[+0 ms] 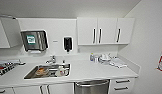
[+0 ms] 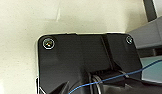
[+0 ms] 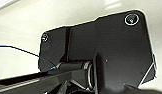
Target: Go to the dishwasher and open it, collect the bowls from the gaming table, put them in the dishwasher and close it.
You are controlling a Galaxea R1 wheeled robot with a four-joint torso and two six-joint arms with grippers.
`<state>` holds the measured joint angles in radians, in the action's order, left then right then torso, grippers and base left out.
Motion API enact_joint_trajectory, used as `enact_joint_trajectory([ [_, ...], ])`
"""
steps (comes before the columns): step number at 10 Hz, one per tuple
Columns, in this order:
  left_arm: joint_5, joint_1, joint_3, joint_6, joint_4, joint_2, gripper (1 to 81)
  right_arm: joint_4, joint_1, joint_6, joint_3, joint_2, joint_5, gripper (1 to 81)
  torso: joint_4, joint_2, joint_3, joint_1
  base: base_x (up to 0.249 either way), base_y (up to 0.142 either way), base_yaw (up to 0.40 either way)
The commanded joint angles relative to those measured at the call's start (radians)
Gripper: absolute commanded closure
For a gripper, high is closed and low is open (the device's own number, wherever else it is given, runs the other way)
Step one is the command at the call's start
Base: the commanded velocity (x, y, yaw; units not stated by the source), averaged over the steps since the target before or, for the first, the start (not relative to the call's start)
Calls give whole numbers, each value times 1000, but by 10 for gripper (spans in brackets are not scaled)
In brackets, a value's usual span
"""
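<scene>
The dishwasher (image 1: 92,86) under the counter (image 1: 97,71) is shut, no bowls collected; either pincer's state I cannot tell.

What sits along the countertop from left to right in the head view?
Dish rack → sink with faucet → bottles → white items by the right wall. The dishwasher sits closed below the counter.

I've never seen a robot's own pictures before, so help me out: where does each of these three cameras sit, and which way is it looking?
Head view: high on the robot, facing a kitchen counter with a sink and the steel dishwasher below; none of its body visible.
Left wrist view: on the left arm, looking past its dark plate at pale floor.
Right wrist view: on the right arm, past its dark plate toward a pale surface.
Both wrist views share a blue cable.
</scene>
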<state>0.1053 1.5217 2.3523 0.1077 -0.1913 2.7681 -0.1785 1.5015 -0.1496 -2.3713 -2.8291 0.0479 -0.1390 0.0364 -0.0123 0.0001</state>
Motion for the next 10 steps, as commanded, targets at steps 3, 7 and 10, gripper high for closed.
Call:
enact_joint_trajectory([
  [3,-49,-57,-7,1,-5,-17,10,10,-63,4,8,12,46,10,0,0,0,0,136,0,0],
  [7,-49,-57,-7,1,-5,-16,10,8,-66,4,8,12,46,10,0,0,0,0,139,0,0],
  [10,-49,-59,-7,1,-5,-14,10,10,-65,4,8,12,46,10,0,0,0,0,140,0,0],
])
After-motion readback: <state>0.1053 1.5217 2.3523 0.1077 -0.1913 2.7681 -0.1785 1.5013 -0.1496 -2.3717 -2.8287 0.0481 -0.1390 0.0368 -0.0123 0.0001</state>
